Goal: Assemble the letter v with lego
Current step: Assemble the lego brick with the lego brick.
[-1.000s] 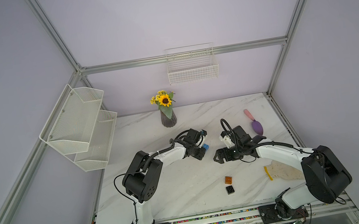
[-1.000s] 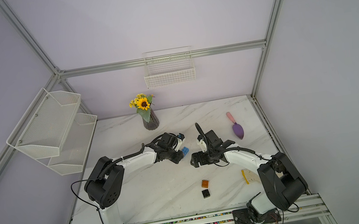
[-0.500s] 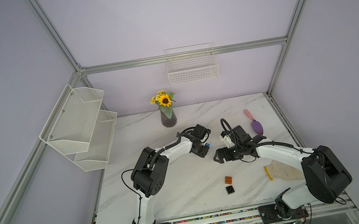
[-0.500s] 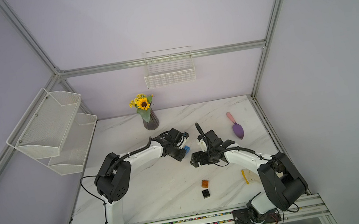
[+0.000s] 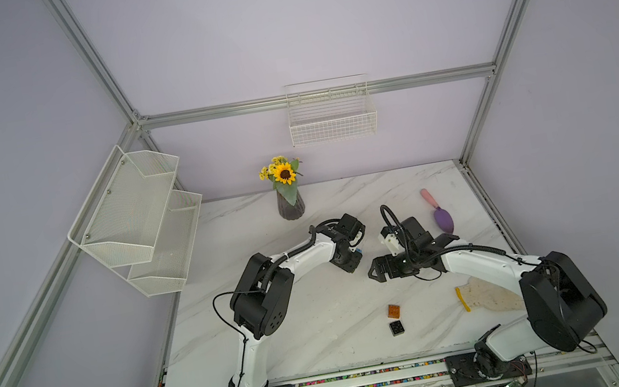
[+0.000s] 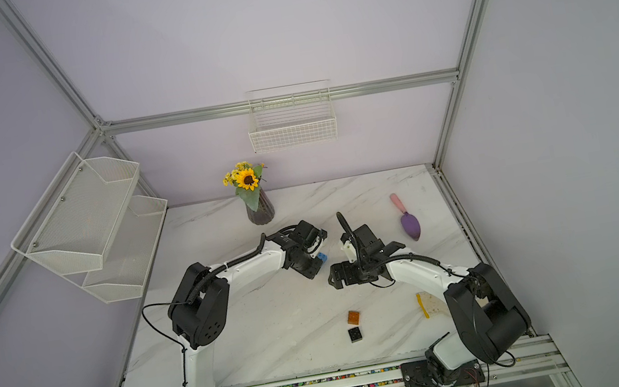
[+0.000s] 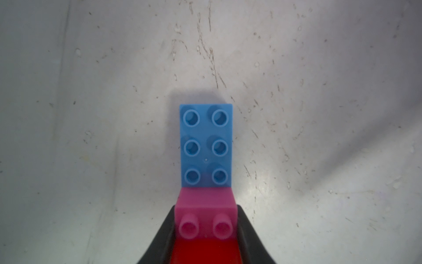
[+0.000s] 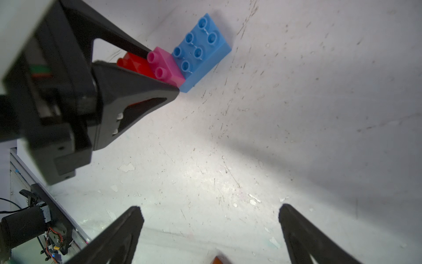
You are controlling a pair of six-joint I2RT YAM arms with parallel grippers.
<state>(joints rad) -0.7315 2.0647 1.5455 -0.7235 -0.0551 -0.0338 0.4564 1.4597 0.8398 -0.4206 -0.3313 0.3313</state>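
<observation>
Finding: my left pincer is pressed onto the sides of the pink brick, with the red brick behind it between the fingers. The blue brick is joined beneath the pink one. Its long axis runs straight out ahead of the pincer, six studs bare, and it appears to rest on the table.

My right pincer is spread wide and empty, near the blue end. The orange brick and black brick lie loose, just beside each other, toward my base from the right pincer.

Judgement: the right arm is nearer to both and is better placed to fetch them.
</observation>
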